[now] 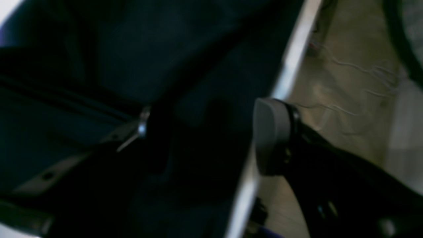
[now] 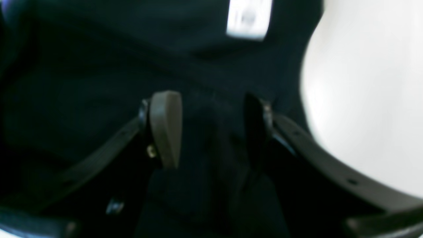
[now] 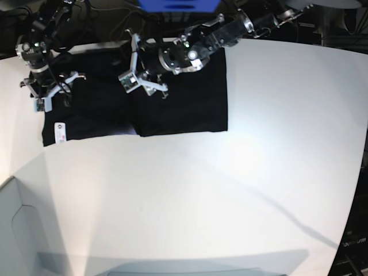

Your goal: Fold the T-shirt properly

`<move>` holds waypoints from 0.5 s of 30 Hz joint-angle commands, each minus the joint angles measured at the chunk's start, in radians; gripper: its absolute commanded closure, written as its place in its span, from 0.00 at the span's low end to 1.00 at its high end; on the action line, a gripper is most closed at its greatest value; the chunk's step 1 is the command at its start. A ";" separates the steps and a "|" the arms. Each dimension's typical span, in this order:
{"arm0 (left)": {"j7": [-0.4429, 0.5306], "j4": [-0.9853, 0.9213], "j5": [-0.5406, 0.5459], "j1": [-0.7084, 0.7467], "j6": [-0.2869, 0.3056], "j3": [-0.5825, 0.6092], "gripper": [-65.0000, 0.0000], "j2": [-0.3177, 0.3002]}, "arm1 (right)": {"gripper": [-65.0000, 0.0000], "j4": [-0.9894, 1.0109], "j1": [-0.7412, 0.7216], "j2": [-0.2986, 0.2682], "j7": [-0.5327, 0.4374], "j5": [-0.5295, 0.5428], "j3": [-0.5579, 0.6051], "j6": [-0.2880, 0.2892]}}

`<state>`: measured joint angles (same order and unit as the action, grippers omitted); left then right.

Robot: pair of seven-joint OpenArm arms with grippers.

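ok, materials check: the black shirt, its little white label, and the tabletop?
T-shirt: soft matte black cloth, likely cotton knit; it lies limp, creased and folded over itself.
Label: white tag with dark print, probably woven or paper; too blurred to tell.
Table: smooth white board, faintly glossy, showing soft glare and shadows.

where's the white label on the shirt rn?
In the base view the white label sits at the lower left corner of the T-shirt, near the table's left edge, just below the right pincer. The right wrist view shows it ahead of the open pincer.
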<state>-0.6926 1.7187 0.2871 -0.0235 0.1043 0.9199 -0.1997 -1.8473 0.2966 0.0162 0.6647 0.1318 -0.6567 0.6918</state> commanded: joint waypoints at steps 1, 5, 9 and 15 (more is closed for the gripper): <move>0.023 0.042 0.005 -0.010 0.005 -0.002 0.42 0.001 | 0.52 -0.032 -0.010 -0.008 -0.027 0.009 -0.024 0.006; 0.023 0.137 0.005 0.003 0.001 -0.065 0.42 -0.082 | 0.45 -0.027 -0.053 -0.008 -0.026 0.009 -0.097 0.006; 0.023 0.211 0.005 0.106 -0.001 -0.252 0.42 -0.200 | 0.39 0.030 -0.075 -0.028 -0.026 0.009 -0.119 0.006; 0.024 0.206 0.005 0.317 0.005 -0.674 0.42 -0.232 | 0.38 0.156 -0.110 -0.069 -0.032 0.009 -0.119 0.006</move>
<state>-0.6941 1.9083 0.2874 0.3042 0.1059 0.2420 -0.4290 -1.6749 0.1905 -0.0380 0.6521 0.1326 -0.7700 0.6922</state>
